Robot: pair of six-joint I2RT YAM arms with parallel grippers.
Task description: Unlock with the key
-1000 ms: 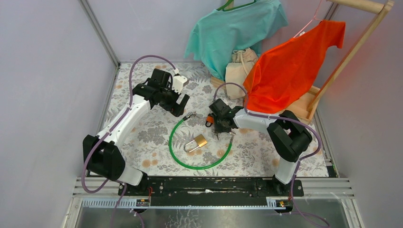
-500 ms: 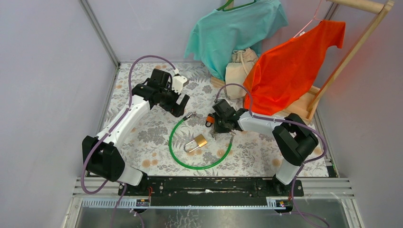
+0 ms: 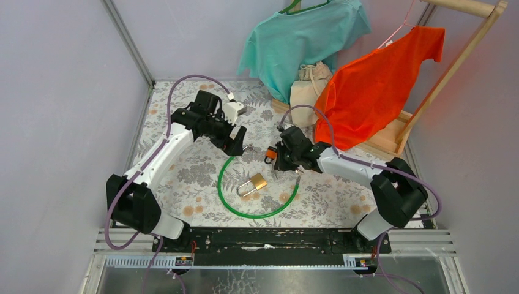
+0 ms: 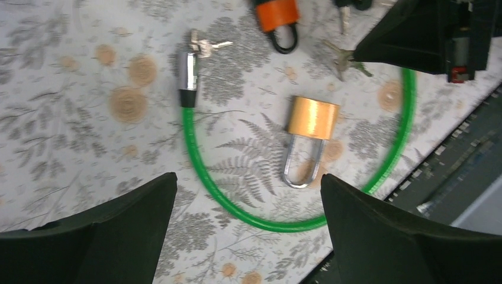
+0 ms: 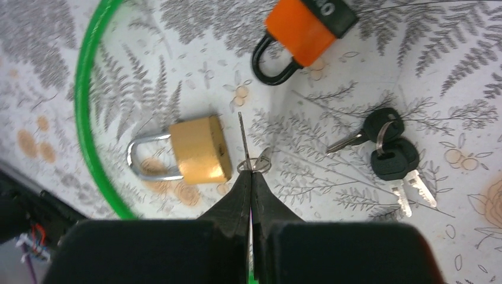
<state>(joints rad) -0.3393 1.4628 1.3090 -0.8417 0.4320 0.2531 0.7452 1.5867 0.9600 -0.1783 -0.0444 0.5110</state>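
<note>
Right wrist view first: the right gripper (image 5: 250, 177) has its fingers pressed flat together, pinching a small silver key (image 5: 241, 139) down by its ring, thin blade poking straight out past the tips. Just beside that blade lies the brass padlock (image 5: 198, 149), flat on the fern-print cloth (image 5: 148, 53), shackle closed, body end nearest the key. A bit further out there's an orange padlock (image 5: 305, 26), a pair of black-headed keys (image 5: 388, 151) on a ring, and the green cable lock (image 5: 89, 118) looping round the brass one. The left gripper (image 4: 245, 183) hangs above all this with its fingers spread wide, holding nothing. So progress-wise I'd say the key is grabbed and that's about it. Nothing is in a keyhole yet, and I can't tell if the key is off the cloth. To do: line the blade up with the padlock, push in, turn, pop the shackle, probably with the other arm steadying the body.
</note>
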